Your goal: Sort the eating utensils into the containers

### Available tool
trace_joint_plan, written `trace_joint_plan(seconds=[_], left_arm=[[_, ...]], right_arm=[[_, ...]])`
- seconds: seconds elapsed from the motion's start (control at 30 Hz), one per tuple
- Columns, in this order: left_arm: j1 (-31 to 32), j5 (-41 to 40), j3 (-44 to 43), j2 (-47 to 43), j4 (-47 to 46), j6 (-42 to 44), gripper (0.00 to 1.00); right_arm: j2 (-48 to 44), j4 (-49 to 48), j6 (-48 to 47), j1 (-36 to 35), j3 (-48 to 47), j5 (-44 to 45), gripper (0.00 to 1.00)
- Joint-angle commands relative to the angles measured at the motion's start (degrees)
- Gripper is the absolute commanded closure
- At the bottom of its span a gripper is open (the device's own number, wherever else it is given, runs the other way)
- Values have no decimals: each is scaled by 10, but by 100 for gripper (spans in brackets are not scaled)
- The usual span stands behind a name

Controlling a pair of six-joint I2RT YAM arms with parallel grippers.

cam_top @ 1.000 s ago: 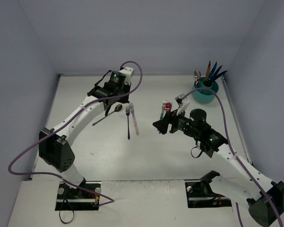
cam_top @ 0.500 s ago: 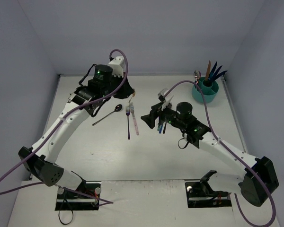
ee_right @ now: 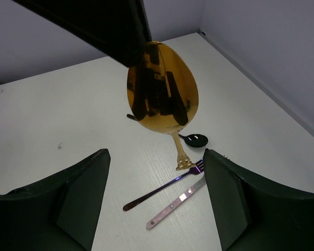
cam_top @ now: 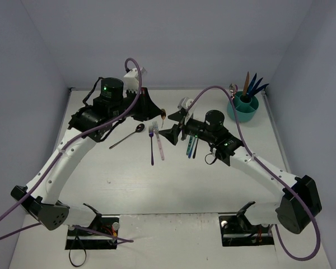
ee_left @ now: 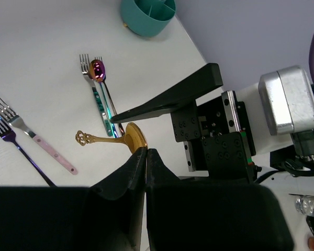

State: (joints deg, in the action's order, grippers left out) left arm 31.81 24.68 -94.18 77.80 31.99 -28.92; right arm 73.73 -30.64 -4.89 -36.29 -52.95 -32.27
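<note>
Left gripper [ee_left: 145,152] is clamped tight on the bowl of the gold spoon [ee_left: 132,140], holding it up off the table [cam_top: 101,168] with the handle pointing away from the fingers. Right gripper [ee_right: 155,152] has its jaws spread wide, with the spoon hanging right in front of the gap, not touching either finger. Down below lie a black spoon [ee_right: 197,139], a purple fork [ee_right: 162,187] and a pink-handled fork [ee_right: 175,205], the two forks side by side. The teal caddy [cam_top: 243,108] sits in the far right corner with several utensils standing in it.
</note>
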Motion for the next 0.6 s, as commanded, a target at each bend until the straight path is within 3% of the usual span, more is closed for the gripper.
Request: trace_joint_plan(seconds=[0.0,0.2,0.33,0.43,0.57], left_arm=[[3,39,-3,-26,-25,-10,100],[5,57,-2,-29,-25,-11,100],[5,63,0,-29,-25,-10,100],[5,67,2,-26,-25,-10,100],[5,67,4,-21,-23,-9,100]], right_arm=[[7,-58,-14,8,-42,-32,32],[18,-58,-15,12,-52,-40,37],[19,-58,-13,14,-56,-46,46],[15,-58,-13,15,-54,-46,58],[4,-58,-12,18,-47,-39,86]])
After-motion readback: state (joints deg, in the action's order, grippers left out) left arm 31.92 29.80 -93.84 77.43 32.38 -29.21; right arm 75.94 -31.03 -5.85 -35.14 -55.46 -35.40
